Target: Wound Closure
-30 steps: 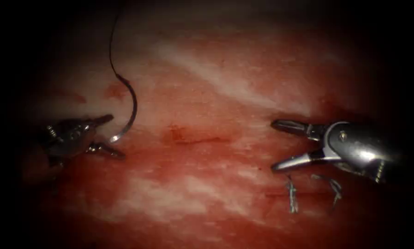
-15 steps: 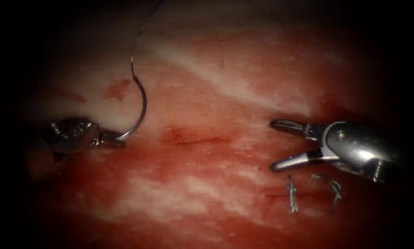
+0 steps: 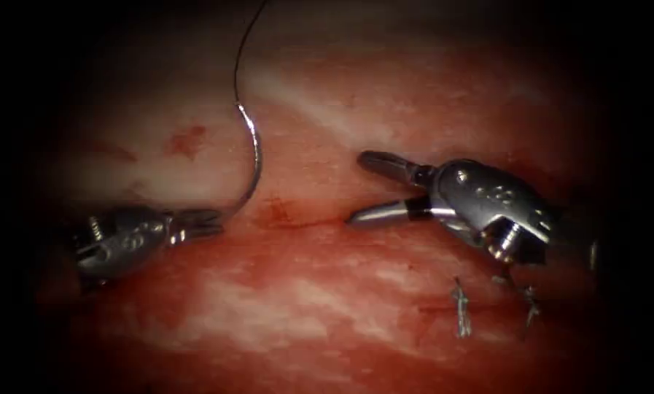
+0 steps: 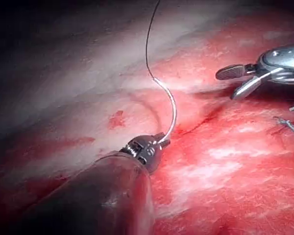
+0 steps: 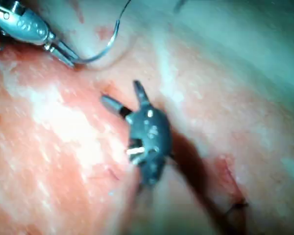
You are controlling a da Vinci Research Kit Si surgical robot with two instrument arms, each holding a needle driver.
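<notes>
Left claw point(image 3: 208, 221) grips the curved steel needle's point(image 3: 252, 164) end; right claw point(image 3: 357, 186) gapes.

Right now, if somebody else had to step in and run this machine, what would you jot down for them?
Left tool: jaws shut on the needle near its tip end, just left of the cut; the curve stands clear of the tissue, not in it.
Thread trails up from the needle's far end.
Right tool: jaws open, holding nothing; it has moved in over the cut's right end.
Done: two knotted stitches sit lower right.
Left: the cut lies open, no stitch across it.
</notes>
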